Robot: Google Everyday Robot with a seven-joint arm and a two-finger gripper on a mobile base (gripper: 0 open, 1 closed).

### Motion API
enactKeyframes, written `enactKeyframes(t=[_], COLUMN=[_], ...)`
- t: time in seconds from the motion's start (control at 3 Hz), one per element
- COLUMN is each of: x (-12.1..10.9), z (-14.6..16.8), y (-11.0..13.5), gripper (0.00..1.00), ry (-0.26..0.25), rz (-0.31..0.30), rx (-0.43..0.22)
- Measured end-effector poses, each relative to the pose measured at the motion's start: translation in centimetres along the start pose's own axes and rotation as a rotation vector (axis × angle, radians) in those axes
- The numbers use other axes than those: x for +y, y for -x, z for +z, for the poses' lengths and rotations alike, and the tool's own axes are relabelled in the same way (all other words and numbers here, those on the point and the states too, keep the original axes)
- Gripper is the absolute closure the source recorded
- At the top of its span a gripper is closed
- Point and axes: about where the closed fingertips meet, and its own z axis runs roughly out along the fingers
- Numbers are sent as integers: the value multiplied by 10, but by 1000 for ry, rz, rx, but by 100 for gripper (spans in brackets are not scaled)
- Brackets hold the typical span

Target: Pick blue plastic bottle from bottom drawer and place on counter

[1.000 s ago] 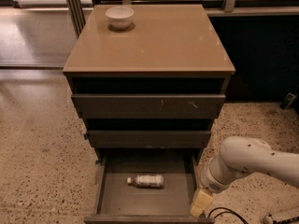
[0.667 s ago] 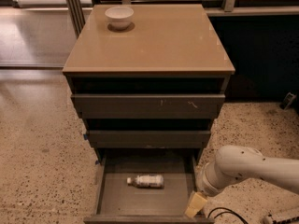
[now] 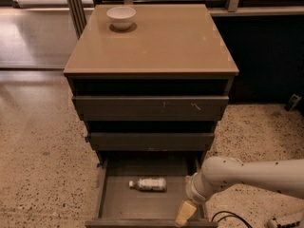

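Observation:
The bottom drawer [image 3: 111,201] is pulled open below two shut drawers. The blue plastic bottle [image 3: 148,184], clear with a white cap and label, lies on its side in the drawer, cap to the left. The gripper [image 3: 185,214] hangs at the end of my white arm [image 3: 247,174] over the drawer's front right corner, to the right of the bottle and apart from it. The tan counter [image 3: 161,42] tops the cabinet.
A white bowl [image 3: 121,17] stands at the back left of the counter. Speckled floor lies on both sides of the cabinet. A dark wall runs behind at the right, and a black cable [image 3: 228,217] lies on the floor under the arm.
The arm and gripper have moved left, further over the open drawer's right side. The bottle has not moved.

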Motion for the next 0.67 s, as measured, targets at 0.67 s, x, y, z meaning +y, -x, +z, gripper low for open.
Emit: enactKeyframes(t=[0.67], x=[-7], z=[102], y=[12], gripper=[0], ry=[36], rz=[-44], rx=[14])
